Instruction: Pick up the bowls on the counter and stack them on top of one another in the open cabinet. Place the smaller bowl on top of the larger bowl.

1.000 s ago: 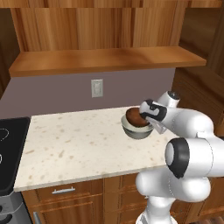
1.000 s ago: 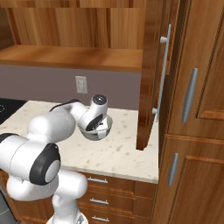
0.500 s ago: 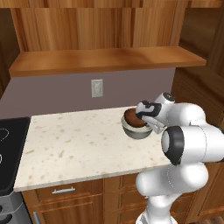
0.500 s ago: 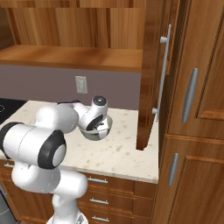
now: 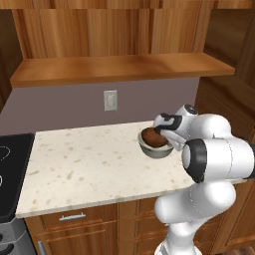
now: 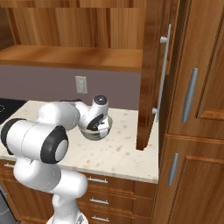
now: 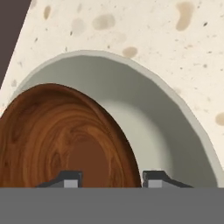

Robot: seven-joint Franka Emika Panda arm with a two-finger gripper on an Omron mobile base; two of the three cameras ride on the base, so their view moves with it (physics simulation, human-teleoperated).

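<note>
Your gripper (image 5: 160,133) in the left base view sits at the right rim of the larger bowl (image 5: 154,149), which rests on the counter (image 5: 89,164) near its right end with the smaller bowl (image 5: 153,137) nested inside it; compared with a second ago the bowls lie in the same spot, while your arm's elbow now sits slightly higher in the foreground. From the right base view, you see the hand (image 6: 99,124) pressed over the grey-green bowl (image 6: 106,127), much as before, below the open cabinet (image 6: 74,57) whose shelf holds neither bowl. Looking along the hand, your two fingertips (image 7: 70,178) stand apart with the brown bowl's (image 7: 57,135) rim between them, the pale bowl's (image 7: 175,131) whitish inside to the right; whether they press that rim you cannot tell.
</note>
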